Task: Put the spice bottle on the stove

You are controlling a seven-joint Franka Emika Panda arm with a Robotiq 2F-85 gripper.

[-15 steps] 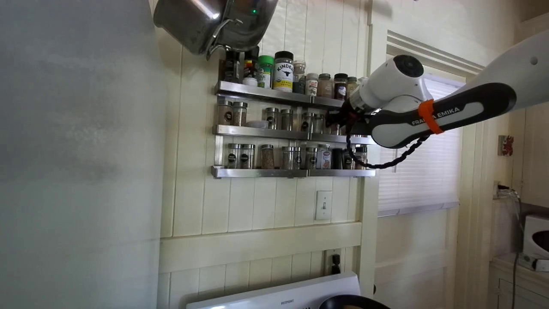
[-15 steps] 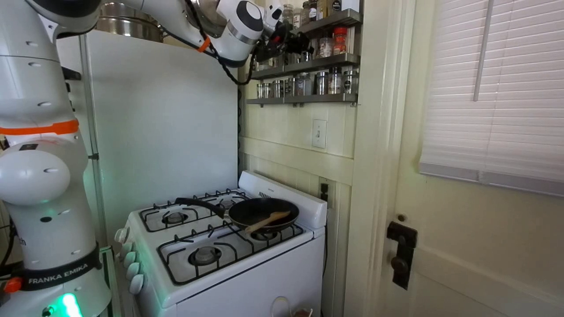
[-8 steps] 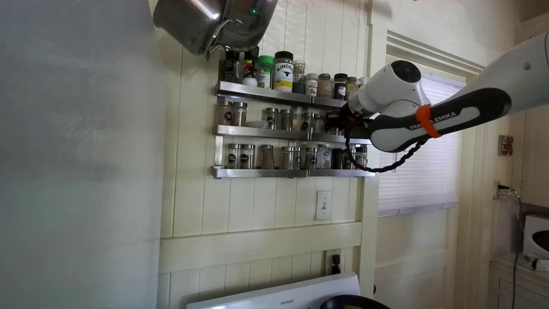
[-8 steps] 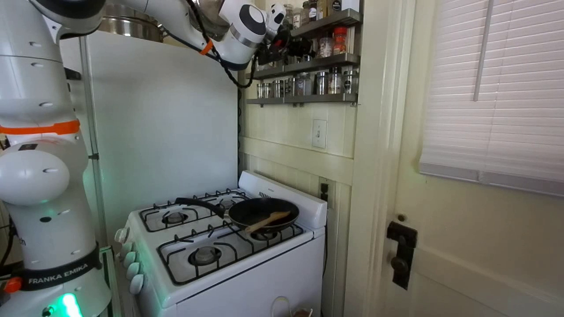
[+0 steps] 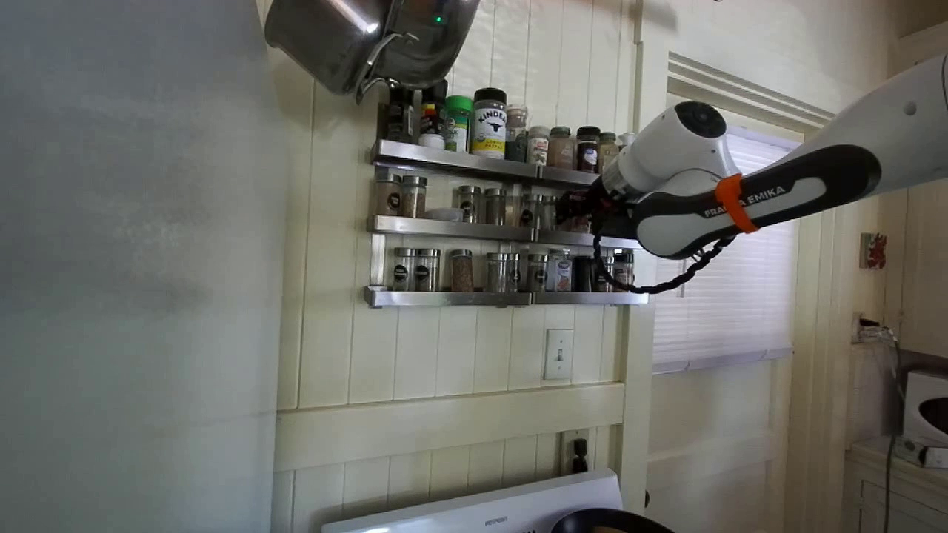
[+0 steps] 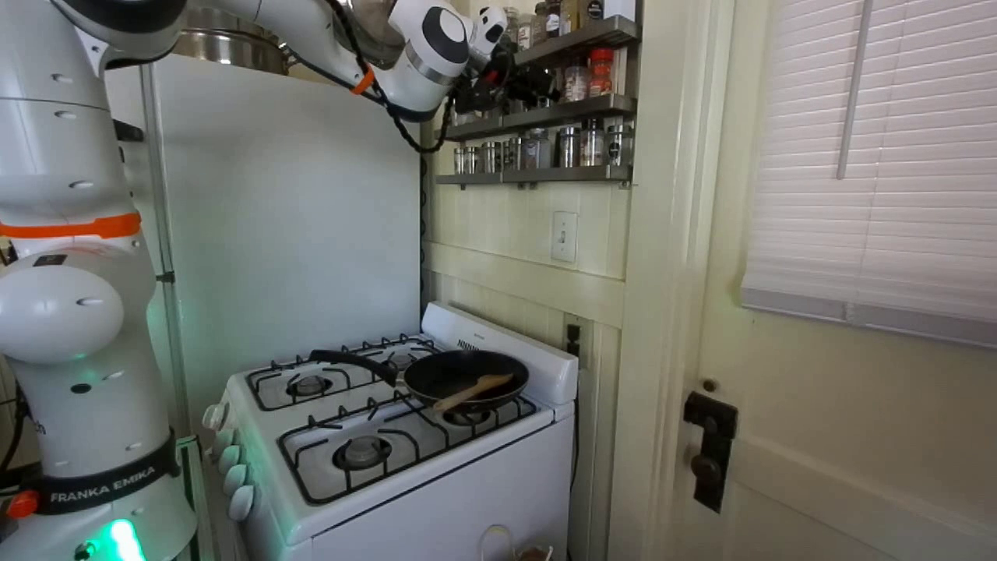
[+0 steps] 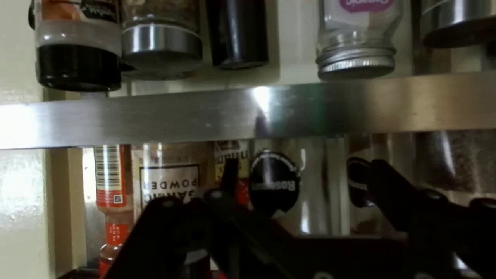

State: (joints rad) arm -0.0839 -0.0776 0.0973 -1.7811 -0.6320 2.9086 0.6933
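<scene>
Cream panelled kitchen wall (image 5: 459, 348), metal spice racks (image 5: 452, 228) packed with bottles (image 5: 489, 126), and a white stove (image 6: 444, 487) down below where one of them is meant to end up. Going by the wrist view (which is upside down, so every label stands on its head), the gripper (image 7: 306, 166) is up at the middle shelf (image 7: 217, 120), fingers (image 7: 389, 190) spread wide, nothing pinched between them that I can make out. Best guess for the task's bottle is the rosemary jar (image 7: 286, 186), standing on that shelf and framed between the fingertips. How far the fingers reach around it, I can't tell.

What worries me is how tight it is in there. One finger overlaps the bottle with the yellow-and-red label (image 7: 243, 170), the other covers part of the next jar (image 7: 357, 180), so pushing in or squeezing off-centre could shove a neighbour over or grab two at once. That glass looks smooth too, so a shallow grip would probably let it twist or slip. Lifting before backing out could bump it into the top shelf (image 5: 459, 159). Then there's the landing: a skillet (image 6: 440, 374) with a wooden spoon (image 6: 473, 392) takes up one corner, and the rest is mostly burners (image 6: 364, 452), so a narrow base set down carelessly on that uneven stuff could easily tip.
</scene>
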